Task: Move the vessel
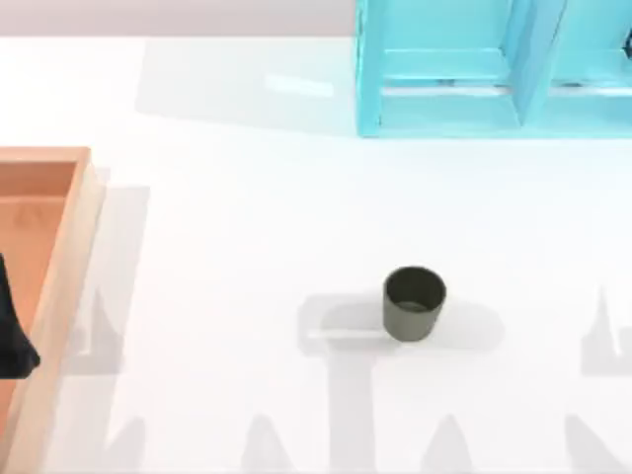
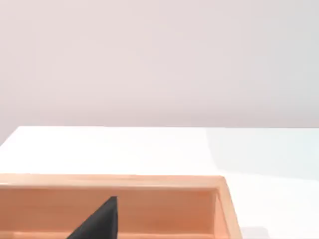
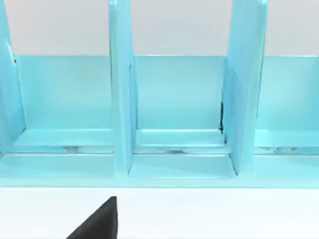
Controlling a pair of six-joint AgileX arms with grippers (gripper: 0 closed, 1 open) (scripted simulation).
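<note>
Near the middle of the white table [image 1: 247,227], right of the wooden tray [image 1: 59,257], the vessel [image 1: 414,304] is standing upright, mouth and long axis pointing up; I'm judging it light, rigid, matte, best pinched across its rim, though I cannot tell either gripper's finger state.

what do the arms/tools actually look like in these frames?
Little of them is in frame. The left tool appears in its wrist view as a plain matte black wedge tapering to a point; from above the left arm is a black shape over the wooden tray. The right tool is the same black wedge. No cables, markings or labels are discernible.
</note>
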